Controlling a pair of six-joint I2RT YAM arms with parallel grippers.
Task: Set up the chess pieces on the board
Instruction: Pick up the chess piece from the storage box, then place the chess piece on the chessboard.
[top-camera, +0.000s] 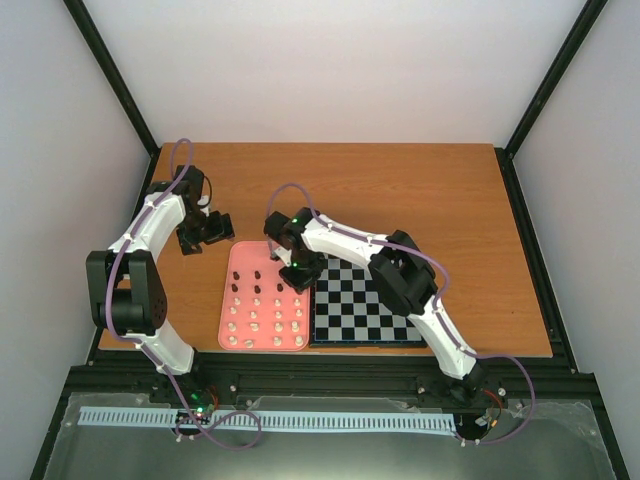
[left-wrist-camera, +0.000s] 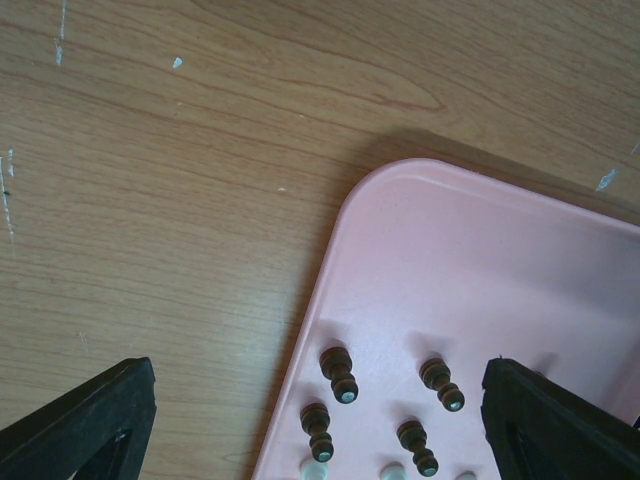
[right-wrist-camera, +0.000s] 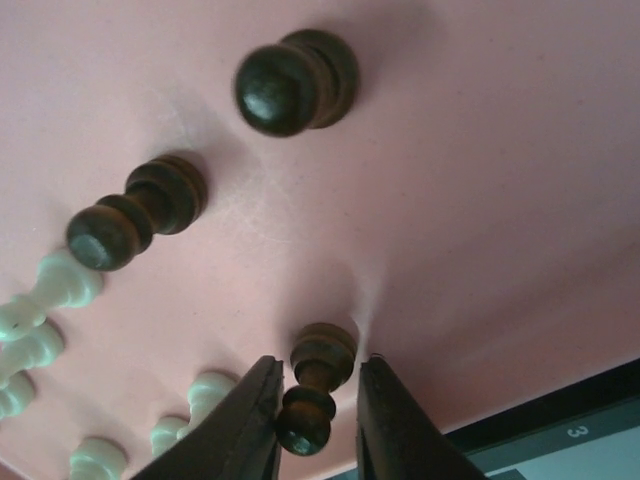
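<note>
Right gripper (right-wrist-camera: 320, 365) was low over the right side of the pink tray (top-camera: 246, 256), beside the board (top-camera: 365, 300). Its fingers (right-wrist-camera: 255, 420) closely flanked one dark piece (right-wrist-camera: 310, 385) that stood upright on the tray, though a firm grip could not be confirmed. Left gripper (left-wrist-camera: 315, 375) hung with jaws spread wide over the table (left-wrist-camera: 150, 200) at the tray's far left corner. The chess pieces (top-camera: 265, 315) stood in rows on the tray, dark ones farther, cream ones nearer.
</note>
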